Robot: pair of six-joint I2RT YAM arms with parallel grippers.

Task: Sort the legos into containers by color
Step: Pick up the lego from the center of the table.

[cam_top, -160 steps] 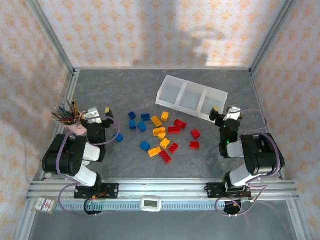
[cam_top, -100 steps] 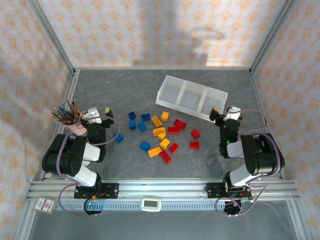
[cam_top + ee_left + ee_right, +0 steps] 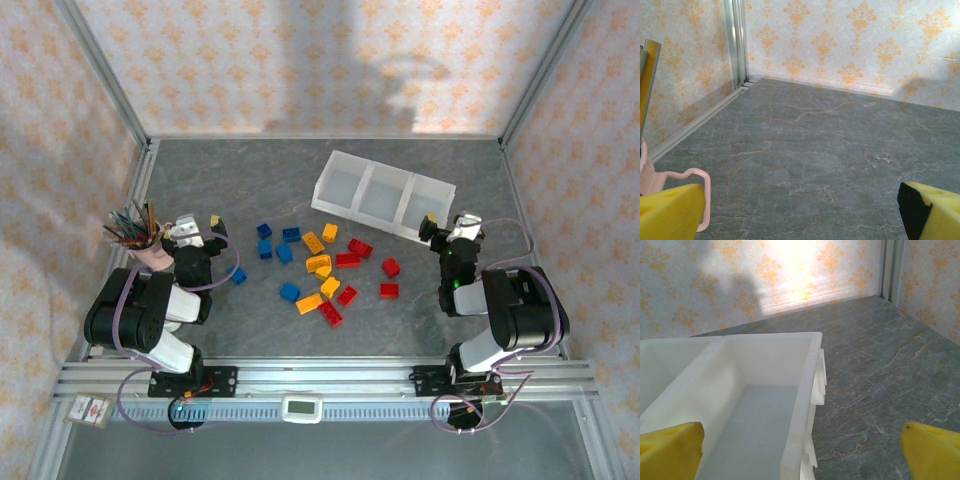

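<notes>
clock directions are taken from the table (image 3: 220, 175) centre in the top view. the legos (image 3: 318, 264) are seen scattered loose on the grey marbled surface, from centre toward 6 o'clock, all lying outside the tray (image 3: 343, 185). blue bricks (image 3: 284, 253) are spread on the 9 o'clock side of the pile, red bricks (image 3: 348, 259) on the 3 o'clock side, and yellow-orange bricks (image 3: 330, 287) are mixed through the middle. the tray is placed at about 1 o'clock, slightly skewed, its three compartments in a row.

the left gripper (image 3: 200, 224) is held low at 9 o'clock, released: in the left wrist view its yellow pads (image 3: 670, 212) are set wide apart with bare table between them. a pink cup (image 3: 152, 254) of pens (image 3: 130, 220) is stood just beside it at its 9 o'clock.

the right gripper (image 3: 450, 222) is held at 3 o'clock, just beside the tray's right end; contact with it cannot be told. it is released too: in the right wrist view its pads (image 3: 670, 450) are spread to the corners, nothing gripped, with the tray's end compartment seen ahead at 11 o'clock
</notes>
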